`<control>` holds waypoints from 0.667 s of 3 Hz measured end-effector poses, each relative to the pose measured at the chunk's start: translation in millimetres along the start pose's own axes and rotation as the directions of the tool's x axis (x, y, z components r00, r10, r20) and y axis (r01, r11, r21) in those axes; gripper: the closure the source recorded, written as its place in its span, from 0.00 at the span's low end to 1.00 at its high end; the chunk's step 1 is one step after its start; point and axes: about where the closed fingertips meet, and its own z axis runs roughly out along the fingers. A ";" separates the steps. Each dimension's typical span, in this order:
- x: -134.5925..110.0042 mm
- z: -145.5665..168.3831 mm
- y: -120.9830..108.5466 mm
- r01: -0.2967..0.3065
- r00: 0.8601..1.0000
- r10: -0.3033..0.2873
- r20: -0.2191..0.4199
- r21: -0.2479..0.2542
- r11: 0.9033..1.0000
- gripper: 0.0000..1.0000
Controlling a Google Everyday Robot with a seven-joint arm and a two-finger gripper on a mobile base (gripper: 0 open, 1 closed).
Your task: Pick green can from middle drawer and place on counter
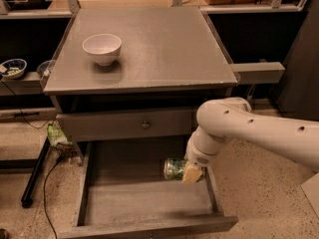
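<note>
Camera view: one grey wooden cabinet seen from above and in front; the lowest visible drawer is pulled out; a robot arm reaches in from the right of the picture
Gripper (192, 173): two-finger end of the white, rounded robot arm (249, 131); points down into the open drawer near its right wall; one tan pad shows; it appears closed on the can's right end
Green can (173, 168): small, shiny, dark-green metal drink can with a silvery end and pale markings; lies on its side, touching the gripper on the picture's left; seems lifted just clear of the drawer floor, over its rear half
Middle drawer (139, 205): wide, shallow grey wooden drawer with low side walls and a plank bottom; directly beneath the gripper; holds nothing else that can be seen
Counter (164, 44): large, flat, matte grey top of the cabinet; well above the gripper and behind it
White bowl (101, 48): round ceramic bowl; stands on the counter, far up and left of the gripper
Knobbed drawer front (124, 125): grey panel with a small round knob; shut; just above and left of the gripper
Step in hand: by my judgement, the pick is made and the lift out of the drawer is starting; nothing is placed yet
Next move calls for: a straight rise clear of the knobbed front and the counter's overhanging edge; then a carry over the counter, away from the bowl; then a gentle set-down, since a can on its side may roll
</note>
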 end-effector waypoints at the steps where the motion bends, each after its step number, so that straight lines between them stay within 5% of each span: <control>1: -1.3 3.1 -0.1 0.002 1.000 -0.002 -0.003 -0.006 1.000 1.00; 2: -10.6 -15.5 -9.1 0.013 1.000 -0.012 -0.023 0.021 1.000 1.00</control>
